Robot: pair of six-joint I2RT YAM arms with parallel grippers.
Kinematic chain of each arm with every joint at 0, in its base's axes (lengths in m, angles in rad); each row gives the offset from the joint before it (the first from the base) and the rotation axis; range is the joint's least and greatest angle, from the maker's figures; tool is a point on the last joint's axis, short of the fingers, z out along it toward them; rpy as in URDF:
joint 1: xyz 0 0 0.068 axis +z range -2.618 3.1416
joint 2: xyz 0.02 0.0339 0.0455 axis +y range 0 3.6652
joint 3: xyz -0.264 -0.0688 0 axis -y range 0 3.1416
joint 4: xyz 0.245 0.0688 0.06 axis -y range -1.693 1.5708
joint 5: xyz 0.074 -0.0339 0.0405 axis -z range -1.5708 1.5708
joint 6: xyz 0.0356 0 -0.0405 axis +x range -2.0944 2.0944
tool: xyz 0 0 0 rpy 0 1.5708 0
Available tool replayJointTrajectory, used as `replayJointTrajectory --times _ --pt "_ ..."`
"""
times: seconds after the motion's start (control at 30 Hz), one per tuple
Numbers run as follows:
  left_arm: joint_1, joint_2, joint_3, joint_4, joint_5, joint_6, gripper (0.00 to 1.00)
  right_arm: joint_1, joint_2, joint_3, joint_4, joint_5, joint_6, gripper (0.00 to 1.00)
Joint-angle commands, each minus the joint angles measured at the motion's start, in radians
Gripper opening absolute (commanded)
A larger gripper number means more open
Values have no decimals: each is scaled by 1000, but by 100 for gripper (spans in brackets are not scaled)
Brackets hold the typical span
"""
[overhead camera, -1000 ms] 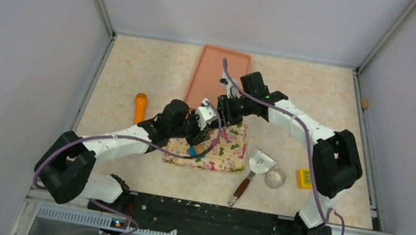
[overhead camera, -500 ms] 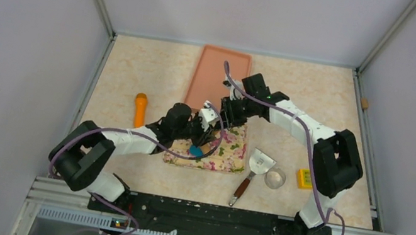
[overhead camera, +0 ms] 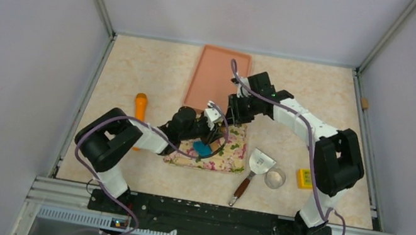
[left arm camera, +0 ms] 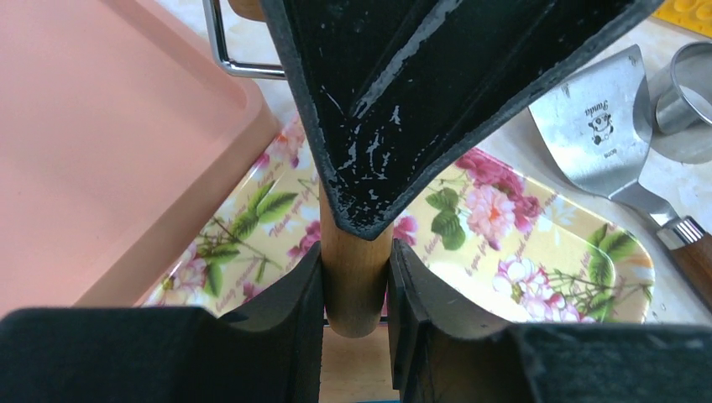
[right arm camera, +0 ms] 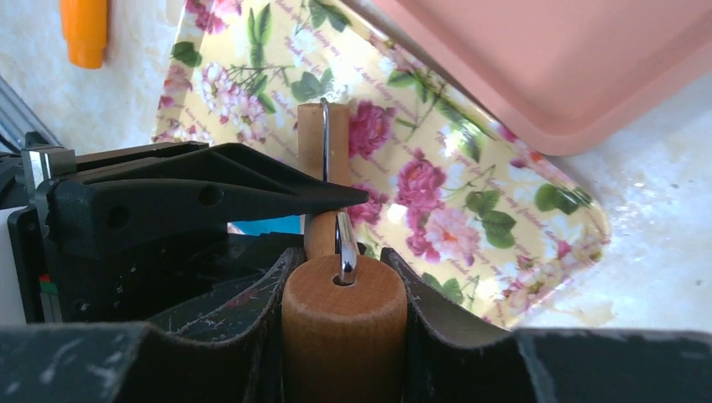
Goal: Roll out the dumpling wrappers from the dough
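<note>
The blue dough (overhead camera: 203, 148) lies as a small flat patch on the floral mat (overhead camera: 232, 157), just below my left gripper (overhead camera: 210, 132). A sliver of it shows in the right wrist view (right arm camera: 260, 225). Both grippers hold one wooden roller with a metal wire frame over the mat. My left gripper (left arm camera: 356, 277) is shut on its thin wooden handle (left arm camera: 354, 285). My right gripper (right arm camera: 342, 285) is shut on its thick wooden cylinder (right arm camera: 342, 327), where the wire (right arm camera: 344, 243) enters. My right gripper (overhead camera: 233, 112) faces the left one. No round wrapper shows.
A pink tray (overhead camera: 215, 77) lies behind the mat, its edge close to the grippers. An orange cylinder (overhead camera: 140, 106) lies at the left. A metal scraper (overhead camera: 260, 163), a metal ring cutter (overhead camera: 275, 178) and a yellow brick (overhead camera: 304, 178) lie to the right of the mat.
The left arm has swung so that its elbow sits further right and its gripper has shifted right over the mat. More of the blue dough shows. The right gripper has edged right.
</note>
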Motion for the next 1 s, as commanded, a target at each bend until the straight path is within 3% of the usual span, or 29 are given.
replayJointTrajectory --times 0.0,0.2,0.37,0.57,0.8,0.97 --pt "-44 107 51 -87 10 -39 0 31 34 -42 2 188 -108 0" --pt "-55 140 228 -162 16 -29 0 -20 -56 -35 -18 175 -126 0" --pt "-55 64 301 -281 33 1 0 -35 -169 -5 -51 59 -160 0" --pt "-51 -98 235 -436 21 7 0 5 -219 -47 -8 -35 -137 0" --pt "-49 -261 125 -542 6 27 0 60 -166 -16 40 -73 -100 0" --pt "-36 -297 73 -573 -25 46 0 78 -131 -34 86 -96 -46 0"
